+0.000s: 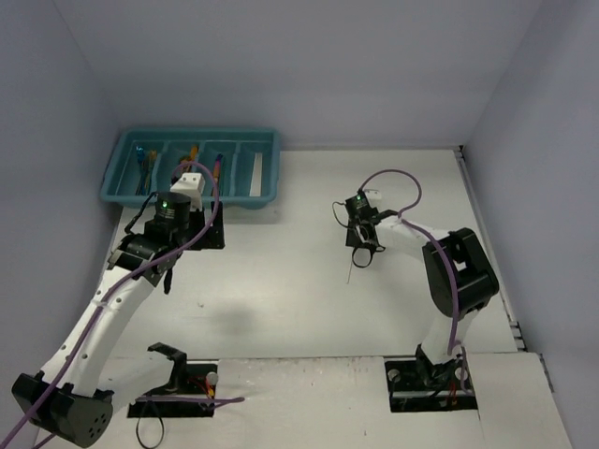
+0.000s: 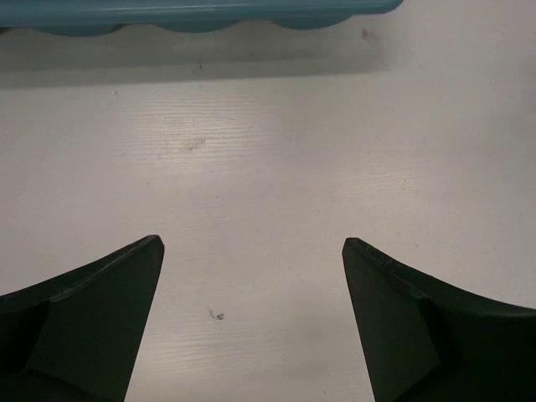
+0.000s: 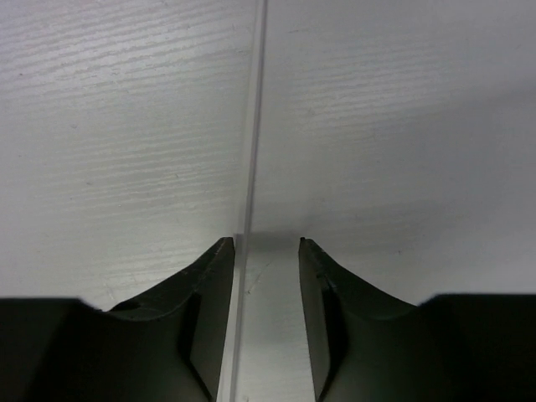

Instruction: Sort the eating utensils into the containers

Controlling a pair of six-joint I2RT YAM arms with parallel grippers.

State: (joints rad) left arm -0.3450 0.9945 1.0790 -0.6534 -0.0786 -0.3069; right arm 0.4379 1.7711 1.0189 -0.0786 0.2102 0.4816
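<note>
The teal tray of containers [image 1: 187, 199] stands at the back left; its near wall [image 2: 193, 12] runs along the top of the left wrist view. Several utensils lie in its compartments: blue ones [image 1: 140, 164], orange [image 1: 192, 154], purple [image 1: 217, 164] and pale sticks [image 1: 255, 173]. My left gripper [image 1: 192, 224] [image 2: 252, 243] hovers over bare table just in front of the tray, wide open and empty. Mid-table, my right gripper [image 1: 360, 245] [image 3: 266, 241] straddles a thin translucent stick [image 3: 255, 126] [image 1: 348, 271]. The stick lies along the left finger's inner face, with a gap to the right finger.
Pale walls close in the table on the left, back and right. The arm bases [image 1: 430, 383] sit on black plates at the near edge, with a black clamp and cables [image 1: 173, 369] beside the left base. A purple cable [image 1: 398, 178] loops over the right arm.
</note>
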